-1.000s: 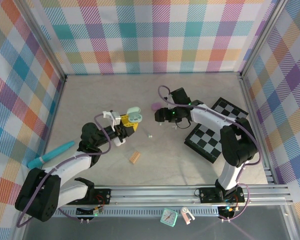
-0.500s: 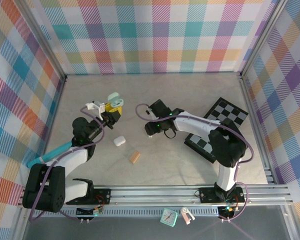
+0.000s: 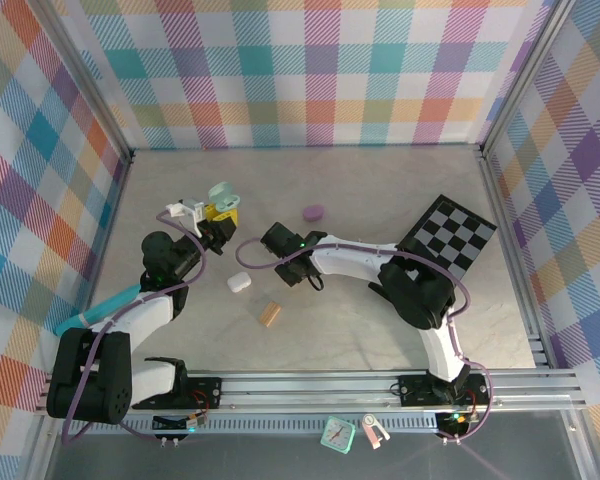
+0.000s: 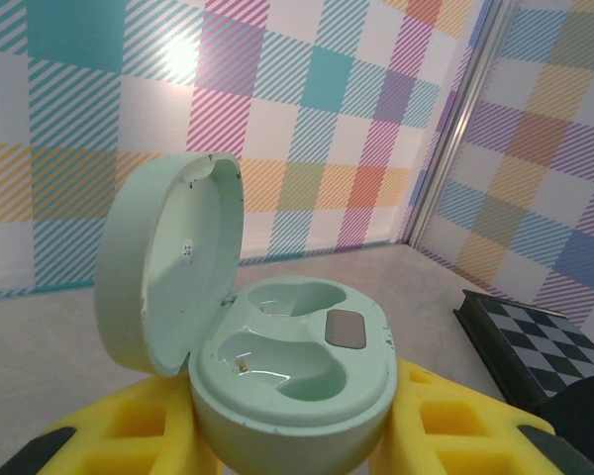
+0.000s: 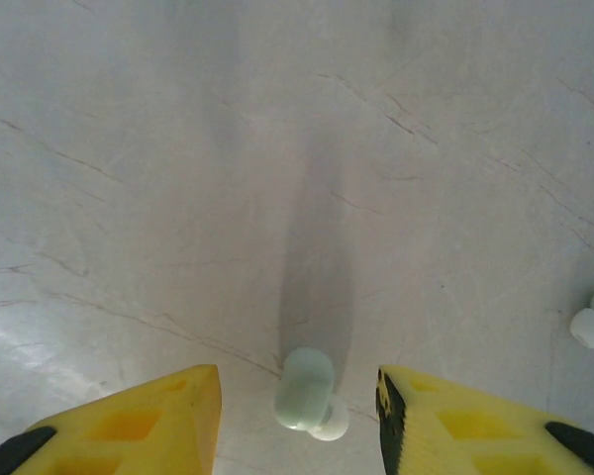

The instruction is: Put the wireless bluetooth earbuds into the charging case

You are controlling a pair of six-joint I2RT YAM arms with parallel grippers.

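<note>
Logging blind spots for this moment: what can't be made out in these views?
1. Right wrist: a second earbud, cut off by the right edge.
2. Top view: the purple object and white case, too small to tell open or closed.
3. Left wrist: the green case hides where the left gripper's pads meet it.

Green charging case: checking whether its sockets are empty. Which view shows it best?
Left wrist: the green charging case sits close up in the left gripper, lid open, both sockets empty. Top external shows it as a small pale shape at that gripper, sockets unreadable.
</note>
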